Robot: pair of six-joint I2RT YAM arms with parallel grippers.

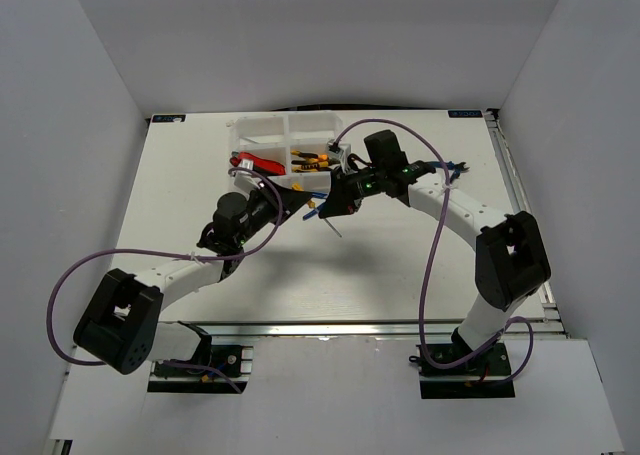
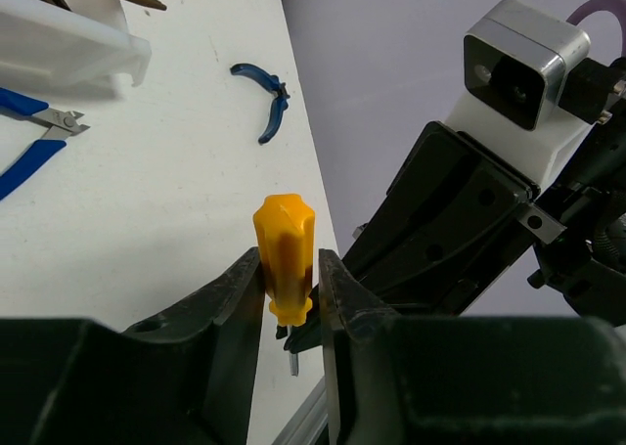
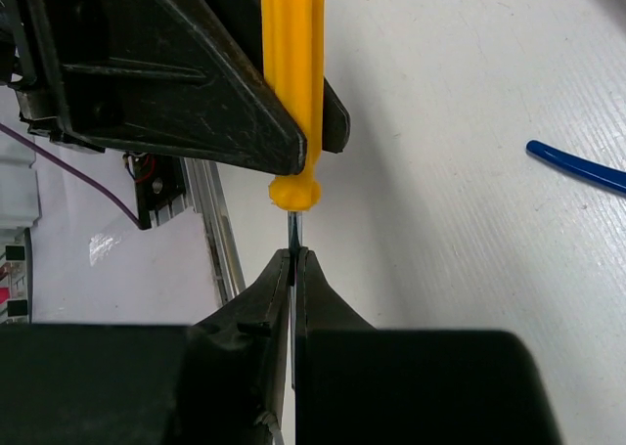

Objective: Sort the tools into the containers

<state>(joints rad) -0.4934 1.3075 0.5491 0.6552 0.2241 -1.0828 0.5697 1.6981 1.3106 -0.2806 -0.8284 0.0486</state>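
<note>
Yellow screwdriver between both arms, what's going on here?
Looks like a handover. The right gripper is shut on the metal shaft of the yellow-handled screwdriver. The left gripper has its jaws on either side of the handle and appears to touch it. The organiser tray already holds some tools, and blue-handled pliers lie out on the table.

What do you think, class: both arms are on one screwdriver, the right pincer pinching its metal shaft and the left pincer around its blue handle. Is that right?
Not quite. The screwdriver has a yellow handle, not a blue one; the left wrist view shows it plainly. The rest holds: the right pincer pinches its metal shaft and the left pincer sits around its handle.
</note>
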